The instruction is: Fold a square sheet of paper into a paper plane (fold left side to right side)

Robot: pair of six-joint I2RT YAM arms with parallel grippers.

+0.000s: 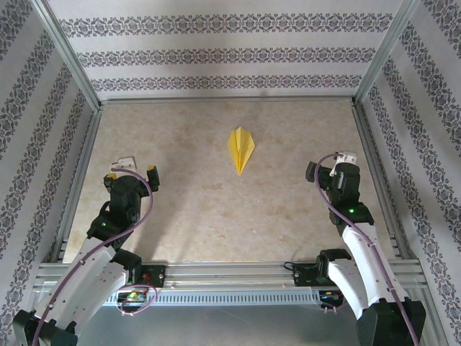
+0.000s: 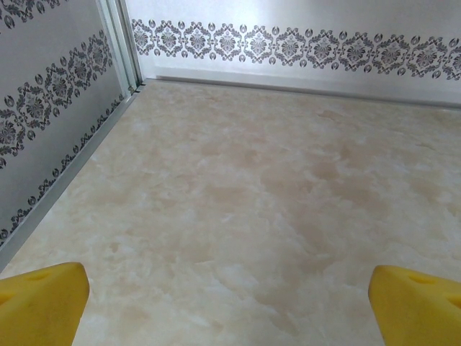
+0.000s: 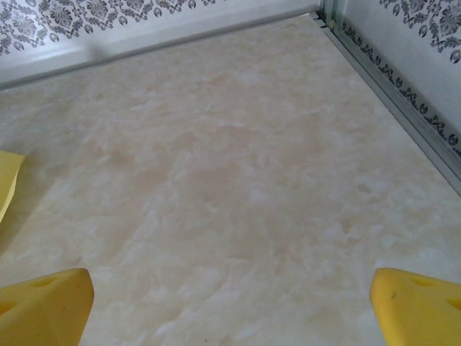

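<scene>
From above, the paper plane lies flat on the beige marbled tabletop, a little beyond the middle and roughly centred between the two arms. It is a narrow yellow dart with a centre crease, its sharp tip pointing toward the near edge and its wider end toward the back wall. Nothing touches it. The left arm reaches forward on the left side, well apart from the plane, and the left fingers stand spread with bare tabletop between their yellow tips. The right arm reaches forward on the right side, also well apart from the plane; from this height I cannot tell how its fingers stand. In the left wrist view, two yellow pads sit in the bottom corners, far apart, released and grasping nothing, with bare marbled surface between them running to the patterned walls and a metal rail on the left. In the right wrist view, the right fingers likewise sit in the two bottom corners, spread wide and holding nothing. A sliver of the yellow paper shows at the left edge of this view, lying on the tabletop, clear of the pads.
</scene>
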